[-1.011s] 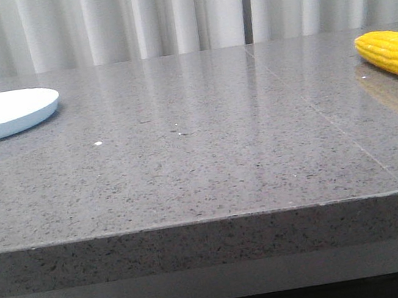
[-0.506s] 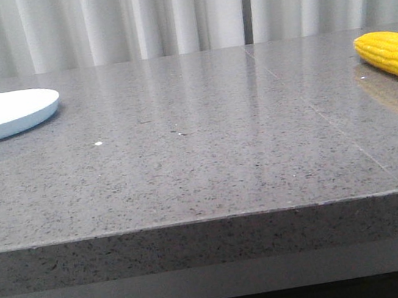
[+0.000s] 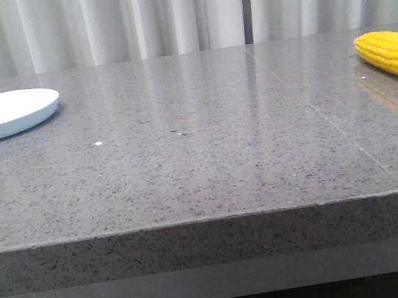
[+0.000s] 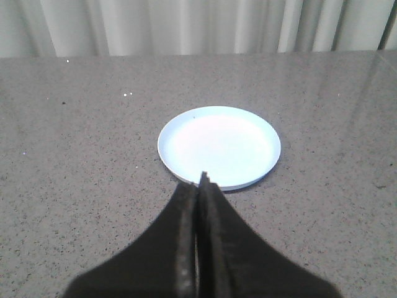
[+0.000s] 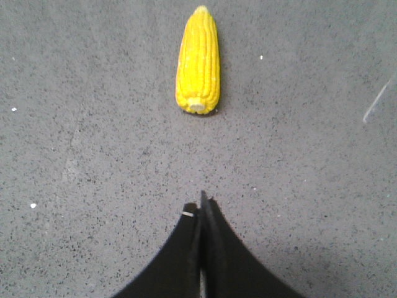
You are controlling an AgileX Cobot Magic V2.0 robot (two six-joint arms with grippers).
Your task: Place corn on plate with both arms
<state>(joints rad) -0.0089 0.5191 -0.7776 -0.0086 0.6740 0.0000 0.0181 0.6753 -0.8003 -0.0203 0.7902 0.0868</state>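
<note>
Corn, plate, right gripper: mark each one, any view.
corn (image 5: 198, 62), right wrist view, mid-cob kernels.
plate (image 4: 218, 145), left wrist view, bare centre.
right gripper (image 5: 200, 214), right wrist view, shut fingertips.

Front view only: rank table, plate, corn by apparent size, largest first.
1. Table: fills most of the frame.
2. Plate: cut off at the left edge, yet it shows wider than the corn.
3. Corn: cut off at the right edge, so its full length is unsure here.

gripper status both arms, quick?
Left gripper: shut, empty, short of the plate.
Right gripper: shut, empty, short of the corn.
</note>
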